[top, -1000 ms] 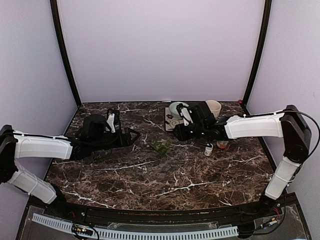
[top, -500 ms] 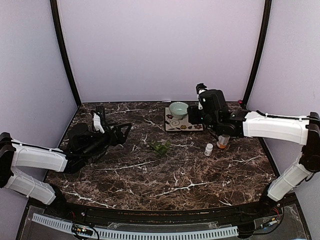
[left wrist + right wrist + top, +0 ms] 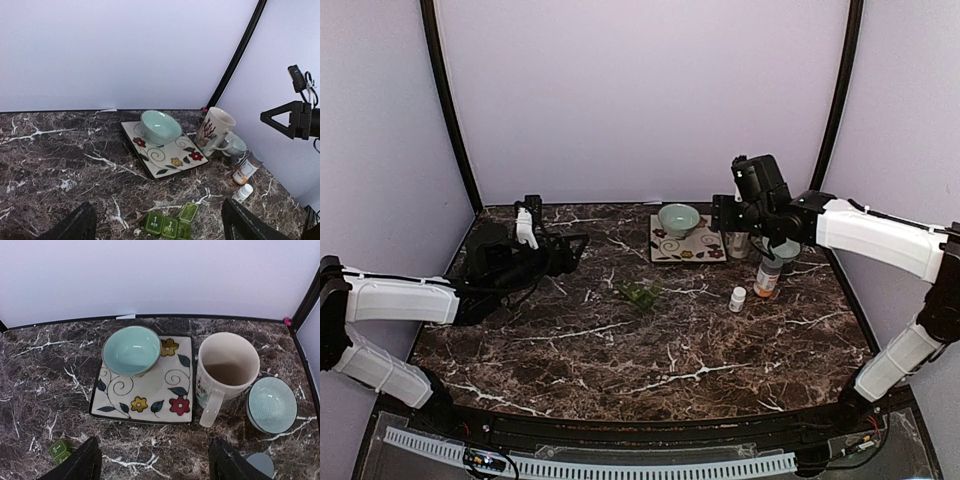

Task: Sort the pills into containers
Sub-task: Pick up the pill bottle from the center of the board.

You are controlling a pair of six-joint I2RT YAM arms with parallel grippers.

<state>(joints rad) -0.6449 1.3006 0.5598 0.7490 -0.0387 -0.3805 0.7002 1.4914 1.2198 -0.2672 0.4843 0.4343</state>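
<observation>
On the dark marble surface (image 3: 45, 370), a square floral plate (image 3: 150, 400) carries a pale green bowl (image 3: 131, 350) at its far left corner. Just right of the plate stands a cream mug (image 3: 227, 367), with a small ribbed bowl (image 3: 272, 405) beside it. An amber bottle (image 3: 246, 170) and a small white bottle (image 3: 243, 192) stand nearer.

dark brown marble worktop (image 3: 620, 340) veined with white. dark green pill box (image 3: 167, 224). pale aqua bowl (image 3: 131, 350). cream plate (image 3: 150, 400) patterned with red and yellow flowers, dark leaves, curling lines. cream mug (image 3: 227, 370).
</observation>
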